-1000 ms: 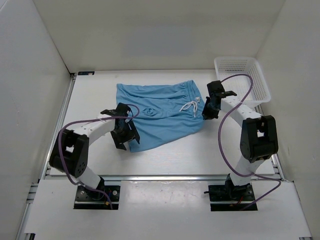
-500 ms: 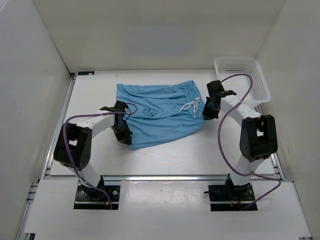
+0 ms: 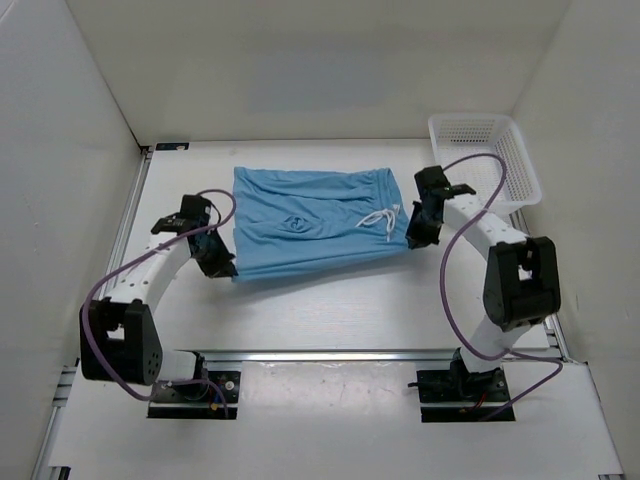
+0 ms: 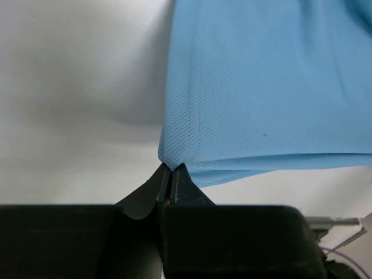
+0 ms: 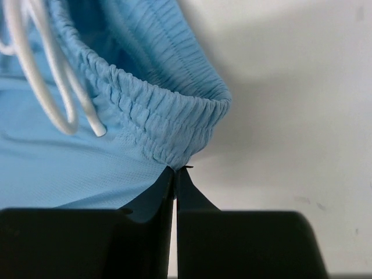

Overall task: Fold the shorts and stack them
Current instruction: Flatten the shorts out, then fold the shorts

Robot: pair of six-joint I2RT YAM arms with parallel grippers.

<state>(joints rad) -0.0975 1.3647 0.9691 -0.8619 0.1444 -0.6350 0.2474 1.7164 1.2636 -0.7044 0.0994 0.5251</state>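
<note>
The light blue shorts [image 3: 310, 222] lie spread across the middle of the white table, waistband and white drawstring [image 3: 378, 217] to the right. My left gripper [image 3: 226, 272] is shut on the near left hem corner of the shorts [image 4: 256, 87], its tip pinching the fabric [image 4: 170, 167]. At the near end of the gathered waistband [image 5: 157, 125], my right gripper [image 3: 412, 240] is shut on the shorts, with the fabric nipped at its tip [image 5: 175, 170]. The drawstring [image 5: 55, 93] hangs to the left in the right wrist view.
A white mesh basket [image 3: 484, 158] stands at the back right corner, just beyond the right arm. White walls close the table on the left, back and right. Purple cables loop off both arms.
My left gripper closed on the hem corner and pulled it left and toward the back, stretching the near edge of the shorts out. The right gripper kept its hold and place.
</note>
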